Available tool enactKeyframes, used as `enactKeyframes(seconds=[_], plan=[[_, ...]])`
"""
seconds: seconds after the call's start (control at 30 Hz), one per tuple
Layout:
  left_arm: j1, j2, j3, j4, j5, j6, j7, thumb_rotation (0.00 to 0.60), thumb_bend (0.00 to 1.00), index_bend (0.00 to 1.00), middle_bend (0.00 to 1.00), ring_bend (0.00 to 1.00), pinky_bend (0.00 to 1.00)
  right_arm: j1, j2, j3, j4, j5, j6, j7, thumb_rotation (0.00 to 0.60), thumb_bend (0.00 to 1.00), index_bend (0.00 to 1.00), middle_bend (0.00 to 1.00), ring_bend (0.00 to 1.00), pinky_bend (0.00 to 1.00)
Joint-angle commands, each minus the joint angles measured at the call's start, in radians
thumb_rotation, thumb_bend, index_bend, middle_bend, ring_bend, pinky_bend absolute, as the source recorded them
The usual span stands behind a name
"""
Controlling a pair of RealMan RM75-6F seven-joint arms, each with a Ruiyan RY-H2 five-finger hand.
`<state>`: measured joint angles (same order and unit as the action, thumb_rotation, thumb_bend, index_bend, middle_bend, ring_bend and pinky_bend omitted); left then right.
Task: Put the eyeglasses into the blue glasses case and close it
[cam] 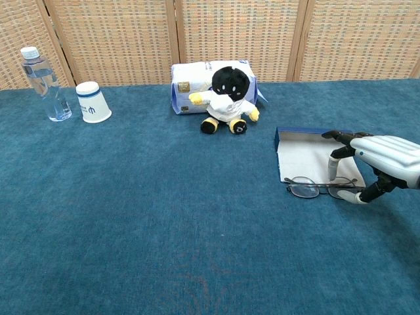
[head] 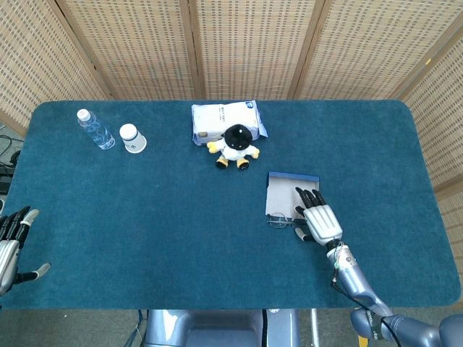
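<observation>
The left hand [head: 13, 246] hangs off the table's [head: 159, 238] eight o'clock corner, fingers spread, holding nothing. At ten o'clock a water bottle [cam: 44, 84] stands upright with an upturned paper cup [cam: 92, 102] just beside it; the cup bears a blue band and a small mark too small to read. At twelve o'clock lies a white packet [cam: 197, 82] with a small gold label, unreadable, and a plush toy [cam: 226, 100] sits against its front. At four o'clock the blue glasses case [cam: 314, 154] lies open, pale inside. The eyeglasses [cam: 320, 188] rest on the table at its near edge. The right hand [cam: 374, 164] arches over their right end, fingers [cam: 333, 167] apart, tips pointing down; whether it touches them cannot be told.
</observation>
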<state>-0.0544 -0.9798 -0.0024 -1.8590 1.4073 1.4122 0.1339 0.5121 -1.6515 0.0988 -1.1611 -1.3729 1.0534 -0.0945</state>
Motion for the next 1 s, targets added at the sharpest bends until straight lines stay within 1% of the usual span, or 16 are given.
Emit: enactKeyframes(seconds=[0.03,0.47,0.83,1.0], plan=[[0.000,0.000,0.001,0.000,0.002,0.001,-0.001,0.600,0.08,0.00,0.00,0.00,0.00,0.003,-0.010,0.000,0.015,-0.010,0.011,-0.001,0.600,0.40,0.46,0.00,0.00,0.00],[-0.001,0.001,0.001,-0.001,-0.001,0.001,-0.001,0.600,0.08,0.00,0.00,0.00,0.00,0.013,-0.036,-0.003,0.046,-0.017,0.005,-0.017,0.600,0.40,0.49,0.00,0.00,0.00],[-0.001,-0.003,0.003,0.000,-0.002,-0.001,0.005,0.600,0.08,0.00,0.00,0.00,0.00,0.021,-0.061,0.001,0.078,-0.019,0.009,-0.035,0.600,0.42,0.58,0.00,0.00,0.00],[-0.001,-0.002,0.002,0.000,-0.005,0.000,0.002,0.600,0.08,0.00,0.00,0.00,0.00,0.023,-0.077,0.001,0.103,-0.021,0.015,-0.051,0.600,0.44,0.61,0.00,0.00,0.00]])
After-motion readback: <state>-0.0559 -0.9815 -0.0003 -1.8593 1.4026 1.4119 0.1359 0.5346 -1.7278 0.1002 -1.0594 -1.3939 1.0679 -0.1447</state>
